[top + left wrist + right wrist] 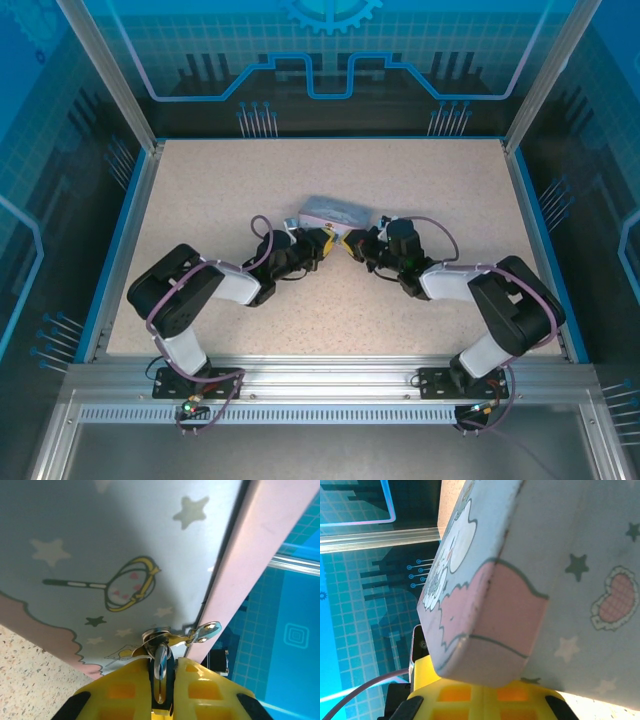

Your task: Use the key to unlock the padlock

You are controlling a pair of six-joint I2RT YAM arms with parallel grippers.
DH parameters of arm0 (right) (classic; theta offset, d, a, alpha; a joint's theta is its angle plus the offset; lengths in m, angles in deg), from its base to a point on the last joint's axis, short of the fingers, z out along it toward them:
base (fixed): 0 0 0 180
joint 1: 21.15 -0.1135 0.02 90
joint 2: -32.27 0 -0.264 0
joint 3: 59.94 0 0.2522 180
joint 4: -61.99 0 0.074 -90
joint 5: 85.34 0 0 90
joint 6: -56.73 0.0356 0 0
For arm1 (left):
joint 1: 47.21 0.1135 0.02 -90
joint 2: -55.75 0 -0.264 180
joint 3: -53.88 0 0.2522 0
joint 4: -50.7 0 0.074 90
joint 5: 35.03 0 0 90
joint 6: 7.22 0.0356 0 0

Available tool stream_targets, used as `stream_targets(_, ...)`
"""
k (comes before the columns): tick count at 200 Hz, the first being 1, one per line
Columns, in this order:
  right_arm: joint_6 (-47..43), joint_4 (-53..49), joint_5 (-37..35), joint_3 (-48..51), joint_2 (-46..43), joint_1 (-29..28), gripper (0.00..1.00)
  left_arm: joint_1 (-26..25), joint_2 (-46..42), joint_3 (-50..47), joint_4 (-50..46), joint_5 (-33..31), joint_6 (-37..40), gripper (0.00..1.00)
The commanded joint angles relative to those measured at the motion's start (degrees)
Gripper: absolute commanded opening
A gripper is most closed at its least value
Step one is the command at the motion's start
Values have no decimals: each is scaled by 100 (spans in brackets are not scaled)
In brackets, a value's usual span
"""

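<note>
A pale blue and pink cartoon-printed tin (335,212) lies mid-table, and both grippers meet at its near side. In the left wrist view a small round metal padlock (152,635) sits against the tin's (100,540) starry face, beside a riveted metal tab (207,630). The shiny loop is the padlock's shackle, and my left gripper (161,669) is shut on the padlock's body between yellow fingers (125,685). My left gripper (326,241) and right gripper (351,244) almost touch. The right gripper (483,685) is shut, its tips pressed under the tin's pink corner (490,605).
The speckled beige table (230,190) is bounded by a blue rim and clear enclosure walls (130,110). Both arms (190,290) (500,295) reach inward from the near edge. The tin is the only loose object on the table.
</note>
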Motion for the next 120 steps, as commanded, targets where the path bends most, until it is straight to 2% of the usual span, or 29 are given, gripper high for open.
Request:
stream_targets(1, 46, 486, 454, -329, 80, -207, 14, -303, 59, 51, 560, 787, 88, 0)
stream_targets(11, -14, 375, 479, -328, 56, -127, 29, -279, 143, -9, 635, 690, 111, 0)
stream_targets(21, -82, 256, 511, -330, 40, -65, 39, -256, 230, -80, 709, 586, 65, 0)
stream_targets(51, -265, -19, 632, -342, 7, 103, 54, -205, 539, -207, 1089, 377, -140, 0)
stream_targets(80, -540, -553, 762, -320, -166, 141, 78, -145, 663, -147, 1121, 340, -136, 0)
stream_targets(120, -1193, -1735, 1106, -140, -649, 262, 90, 3, 687, -112, 1074, 396, -87, 0)
